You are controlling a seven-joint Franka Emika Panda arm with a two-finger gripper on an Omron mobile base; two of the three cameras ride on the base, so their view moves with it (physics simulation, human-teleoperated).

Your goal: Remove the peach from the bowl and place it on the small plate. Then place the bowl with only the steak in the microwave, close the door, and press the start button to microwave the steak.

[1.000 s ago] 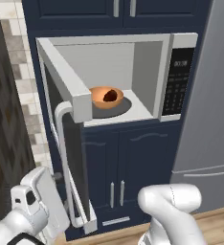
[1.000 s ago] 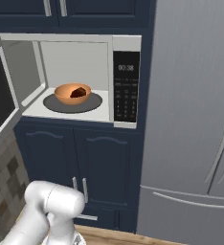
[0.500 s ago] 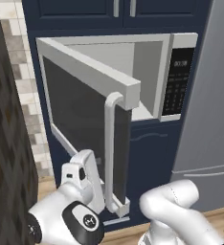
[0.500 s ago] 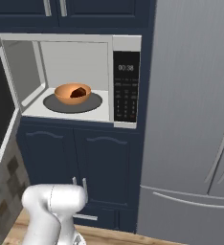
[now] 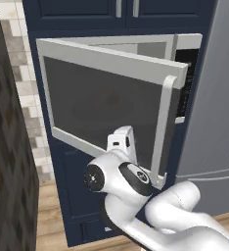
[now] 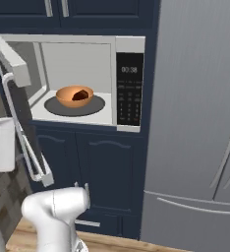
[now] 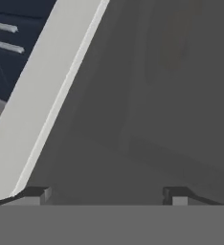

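The bowl [image 6: 74, 96] with the steak sits inside the microwave, beyond the door [image 5: 106, 110] pressed against my spread pincer [image 7: 106, 195]. That door has swung about halfway shut; the start button comes next.

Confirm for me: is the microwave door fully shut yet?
No. In the right base view the microwave door stands swung out to the left, and the bowl sits exposed on the turntable inside.

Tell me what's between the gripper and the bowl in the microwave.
The microwave door: in the hand view the gripper faces its dark window; the bowl sits behind it.
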